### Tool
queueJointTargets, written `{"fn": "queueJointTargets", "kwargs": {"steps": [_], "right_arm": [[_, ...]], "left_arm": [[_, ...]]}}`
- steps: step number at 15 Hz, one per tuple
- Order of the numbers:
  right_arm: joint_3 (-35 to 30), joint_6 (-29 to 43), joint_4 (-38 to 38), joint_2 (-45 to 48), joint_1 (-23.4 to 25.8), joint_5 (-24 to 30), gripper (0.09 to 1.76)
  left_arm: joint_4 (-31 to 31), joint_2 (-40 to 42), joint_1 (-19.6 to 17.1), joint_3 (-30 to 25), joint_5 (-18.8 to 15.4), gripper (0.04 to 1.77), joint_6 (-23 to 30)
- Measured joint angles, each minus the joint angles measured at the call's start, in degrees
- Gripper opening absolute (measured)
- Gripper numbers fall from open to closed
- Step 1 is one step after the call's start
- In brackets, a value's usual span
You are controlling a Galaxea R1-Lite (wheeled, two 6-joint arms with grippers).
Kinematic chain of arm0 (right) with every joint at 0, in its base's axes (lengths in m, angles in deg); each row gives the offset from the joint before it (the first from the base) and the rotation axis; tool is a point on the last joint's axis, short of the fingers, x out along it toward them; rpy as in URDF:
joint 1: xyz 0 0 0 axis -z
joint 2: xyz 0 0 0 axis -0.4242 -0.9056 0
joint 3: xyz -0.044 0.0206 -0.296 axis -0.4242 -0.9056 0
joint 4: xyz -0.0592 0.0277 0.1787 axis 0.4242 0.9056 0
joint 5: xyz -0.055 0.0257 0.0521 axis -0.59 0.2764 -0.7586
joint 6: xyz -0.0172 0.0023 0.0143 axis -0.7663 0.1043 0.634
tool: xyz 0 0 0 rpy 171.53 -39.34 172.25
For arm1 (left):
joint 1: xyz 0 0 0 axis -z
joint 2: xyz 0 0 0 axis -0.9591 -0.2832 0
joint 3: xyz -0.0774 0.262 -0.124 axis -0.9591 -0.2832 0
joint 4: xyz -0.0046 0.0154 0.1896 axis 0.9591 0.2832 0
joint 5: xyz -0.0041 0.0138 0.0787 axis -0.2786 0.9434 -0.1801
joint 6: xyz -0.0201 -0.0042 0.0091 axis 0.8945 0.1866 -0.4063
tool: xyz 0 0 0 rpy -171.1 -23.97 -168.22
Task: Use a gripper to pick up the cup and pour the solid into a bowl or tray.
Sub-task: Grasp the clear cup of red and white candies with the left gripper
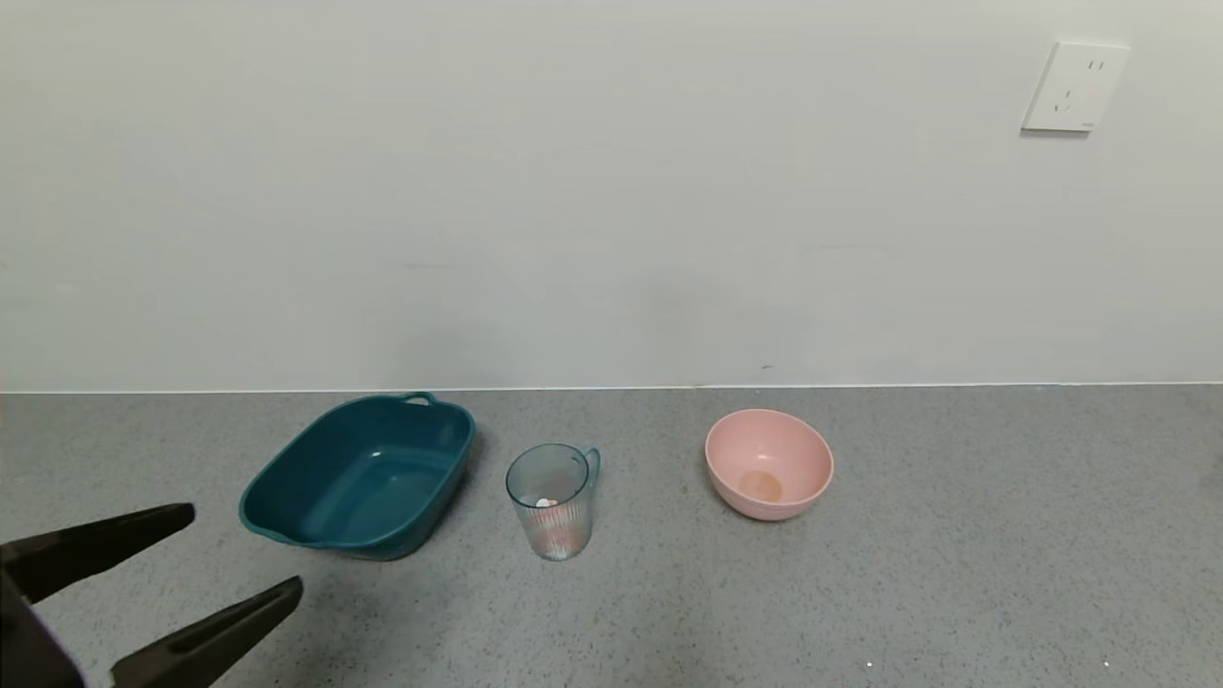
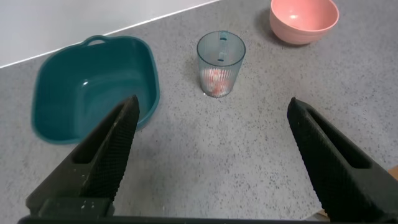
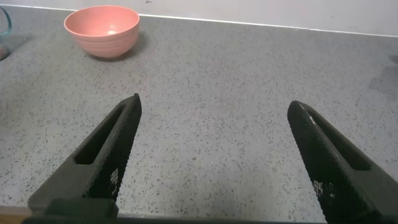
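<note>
The grey speckled table [image 1: 860,592] carries a teal tray [image 1: 358,478], a ribbed blue cup [image 1: 554,502] standing upright beside it, and a pink bowl [image 1: 769,463] farther right.

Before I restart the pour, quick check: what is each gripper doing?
Left gripper: open, empty, short of the cup.
Right gripper: open, empty, above the bare counter.
</note>
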Motion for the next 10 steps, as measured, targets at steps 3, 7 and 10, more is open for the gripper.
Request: {"fn": "queueJointTargets", "kwargs": {"steps": [3, 7, 10], "right_arm": [[0.0, 0.0, 0.0, 0.0, 0.0, 0.0, 1.71], [0.0, 0.0, 0.0, 0.0, 0.0, 0.0, 1.71], [0.0, 0.0, 0.0, 0.0, 0.0, 0.0, 1.71]], "left_arm": [[-7.6, -10.6, 7.7, 0.7, 8.0, 1.71, 0.4], [-13.8, -22.2, 17.2, -0.3, 18.4, 1.71, 2.5], [-18.6, -27.1, 20.1, -2.9, 20.1, 1.71, 4.9]]}}
